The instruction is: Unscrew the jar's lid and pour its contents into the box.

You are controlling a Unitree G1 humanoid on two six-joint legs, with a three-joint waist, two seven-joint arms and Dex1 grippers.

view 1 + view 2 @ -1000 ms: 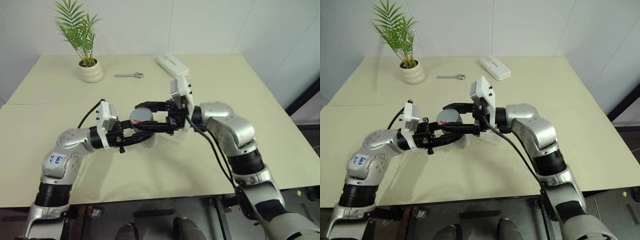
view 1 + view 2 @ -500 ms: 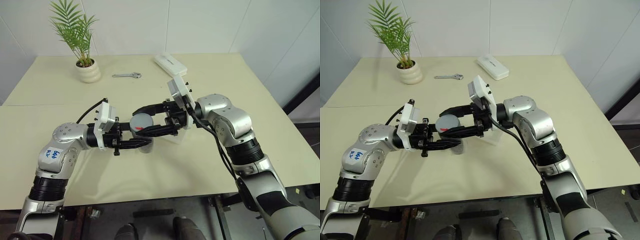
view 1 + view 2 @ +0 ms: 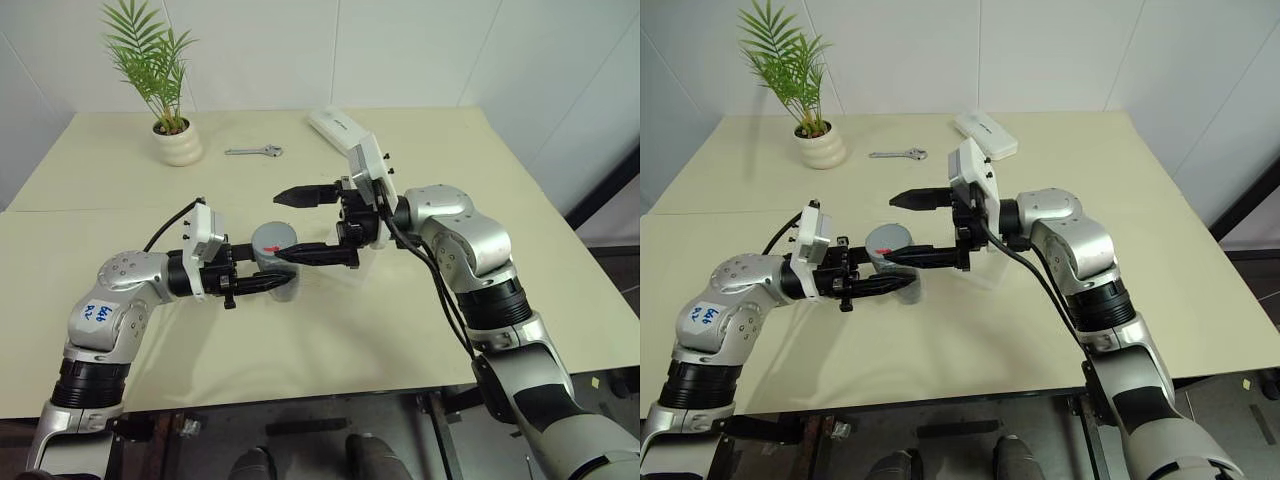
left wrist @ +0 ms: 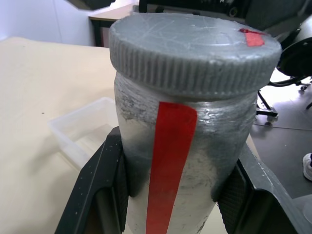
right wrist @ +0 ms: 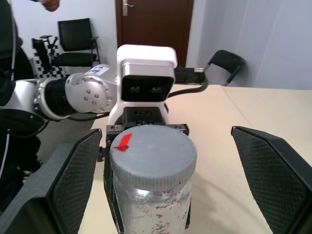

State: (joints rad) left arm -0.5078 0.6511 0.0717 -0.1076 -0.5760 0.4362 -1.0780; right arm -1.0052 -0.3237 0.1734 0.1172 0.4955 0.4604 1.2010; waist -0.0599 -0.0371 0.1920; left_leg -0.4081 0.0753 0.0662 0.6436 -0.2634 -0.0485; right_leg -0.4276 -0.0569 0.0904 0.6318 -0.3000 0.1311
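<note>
My left gripper is shut on the jar, a silvery cylinder with a red strip, and holds it upright just above the table. The grey ribbed lid, marked with a red spot, sits on the jar's mouth. Pointing at the lid from the other side, my right gripper is open; one finger stands above the lid, the other beside it, and neither touches it. The clear box lies on the table just to the right of the jar, under my right wrist. The jar's opaque wall and lid hide the contents.
At the table's far left stands a ribbed white plant pot with a palm. A wrench lies to its right. A white oblong case rests at the far middle, just behind my right wrist camera.
My right gripper has opened and let go of the lid, its fingers now spread wide apart. The left gripper still holds the jar in about the same place.
</note>
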